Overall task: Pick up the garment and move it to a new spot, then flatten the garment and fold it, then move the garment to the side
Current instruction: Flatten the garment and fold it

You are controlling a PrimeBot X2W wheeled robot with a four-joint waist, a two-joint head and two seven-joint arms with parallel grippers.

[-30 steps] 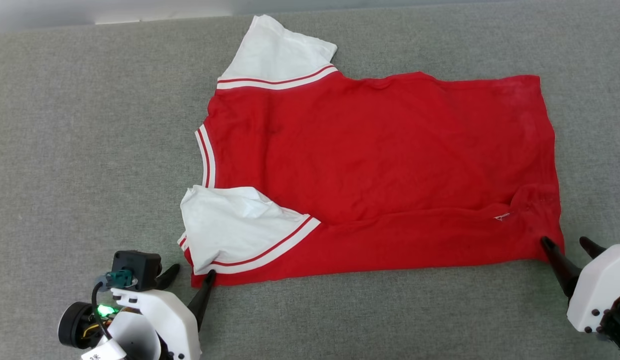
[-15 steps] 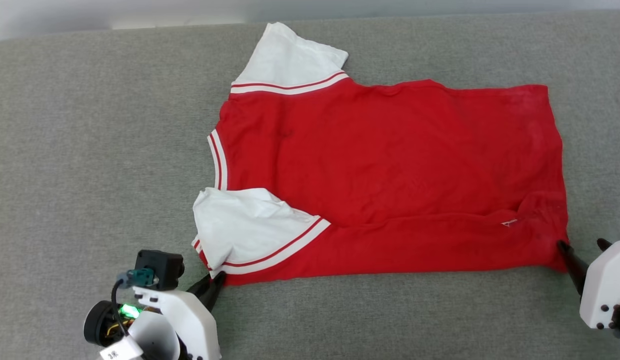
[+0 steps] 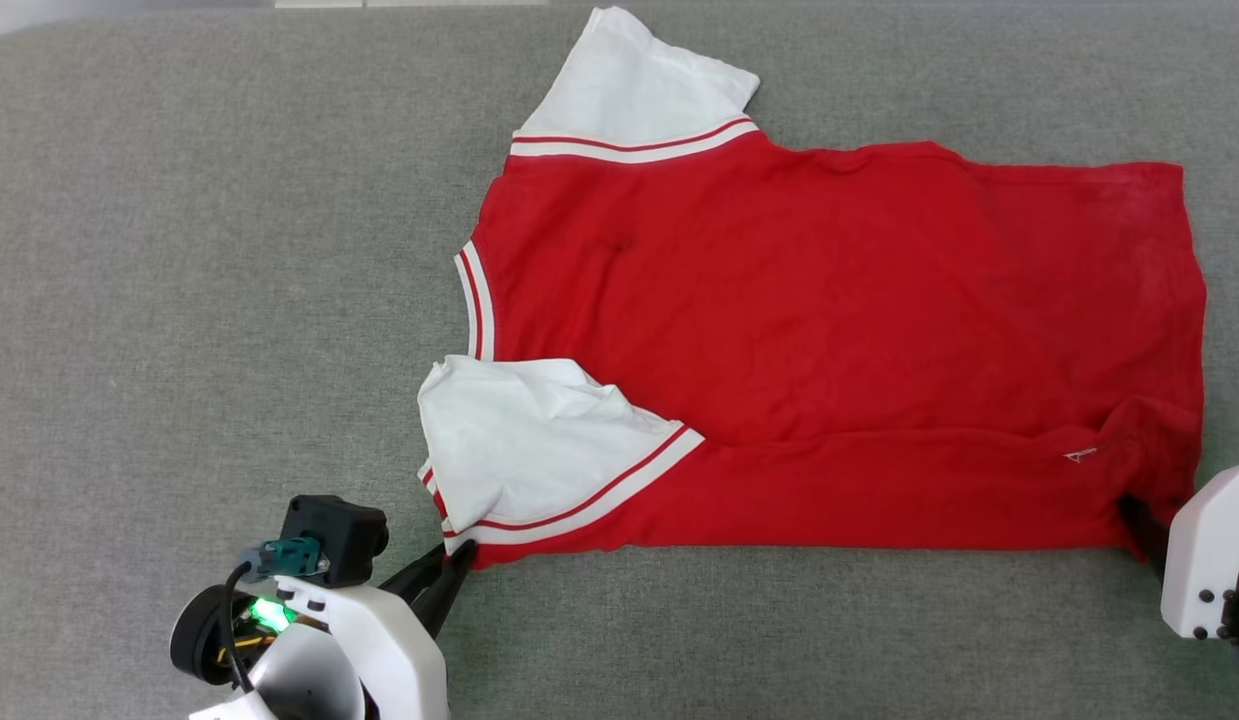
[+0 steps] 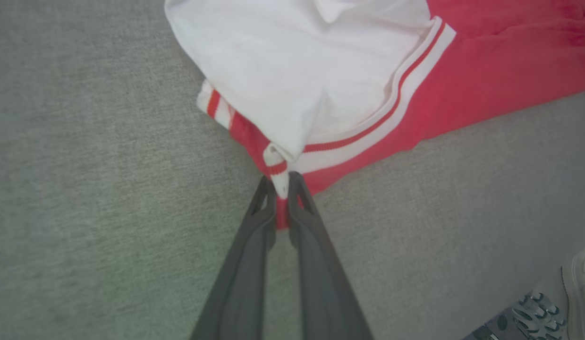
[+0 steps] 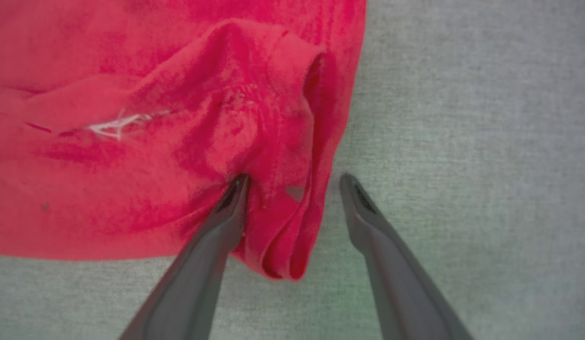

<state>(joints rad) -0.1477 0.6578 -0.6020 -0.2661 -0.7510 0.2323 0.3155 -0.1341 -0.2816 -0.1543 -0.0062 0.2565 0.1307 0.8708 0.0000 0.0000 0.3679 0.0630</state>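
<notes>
The garment, a red T-shirt with white sleeves and striped trim, lies spread on the grey surface with its near long edge folded over. My left gripper sits at its near-left corner. In the left wrist view that left gripper is shut on the garment's striped sleeve corner. My right gripper stands open at the near-right hem corner, with a bunched fold of red cloth between its fingers. In the head view the white body of my right gripper hides most of its fingers.
The grey fabric surface stretches wide on the left and along the front edge. A shoe on the floor shows at the lower right of the left wrist view.
My left gripper has closed on the sleeve corner. The head camera has shifted, so the whole scene sits further right. The right gripper stays open at the hem corner.
</notes>
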